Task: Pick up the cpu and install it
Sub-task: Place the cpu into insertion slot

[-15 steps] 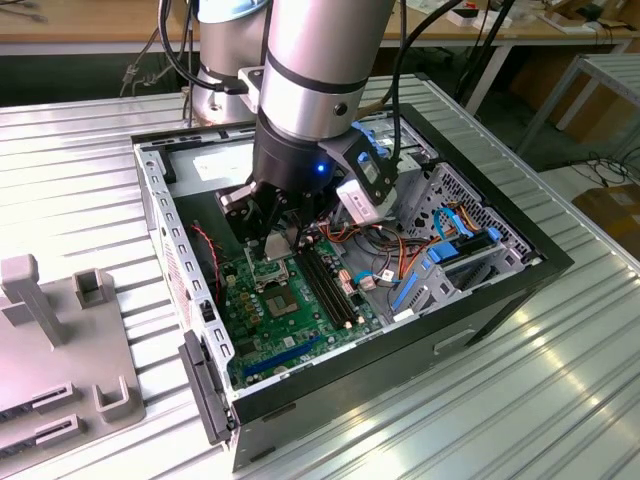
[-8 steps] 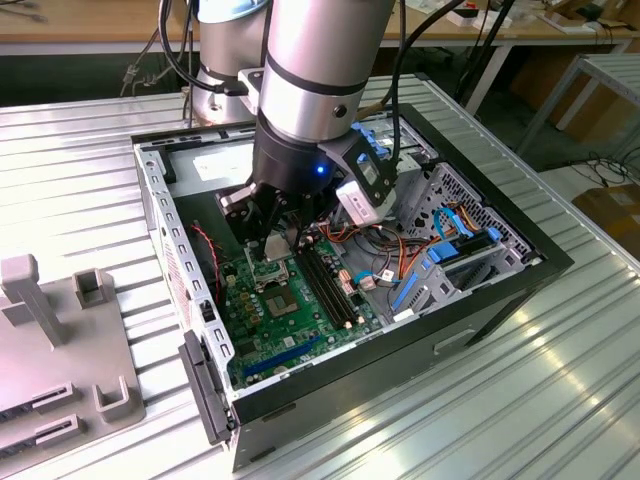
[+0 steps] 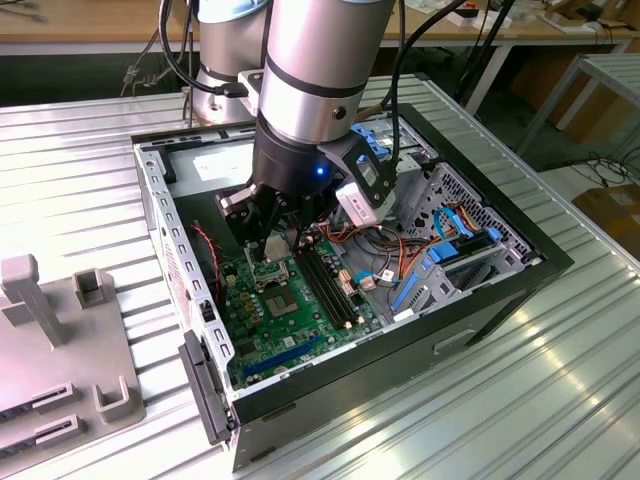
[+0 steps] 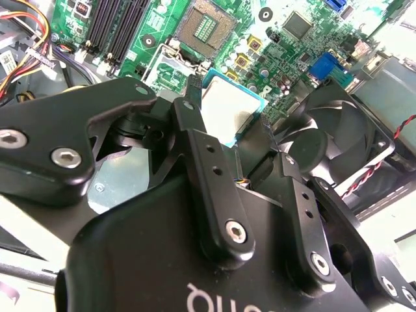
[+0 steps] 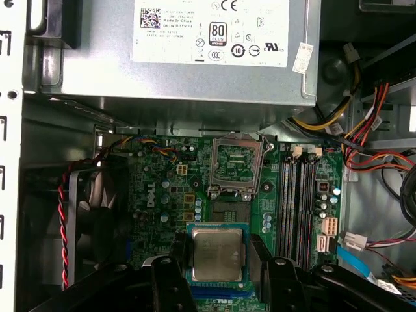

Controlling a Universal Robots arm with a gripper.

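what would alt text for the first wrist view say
The gripper clamps the cpu, a silver-topped chip, over a green motherboard in a computer case. A grey power supply and a black fan border the board.

Exterior view: bright, even light from overhead. The ribbed bench (image 3: 90, 140) glares near white; the arm (image 3: 320, 60) carries a broad highlight and shades the case (image 3: 500, 300) floor below it. First wrist view: power supply (image 5: 84, 58) brightly lit, fan (image 5: 97, 214) corner dark, cpu (image 5: 218, 255) dully gleaming. Second wrist view: black fingers (image 4: 208, 175) show soft grey reflections; the frame's edges wash out white.
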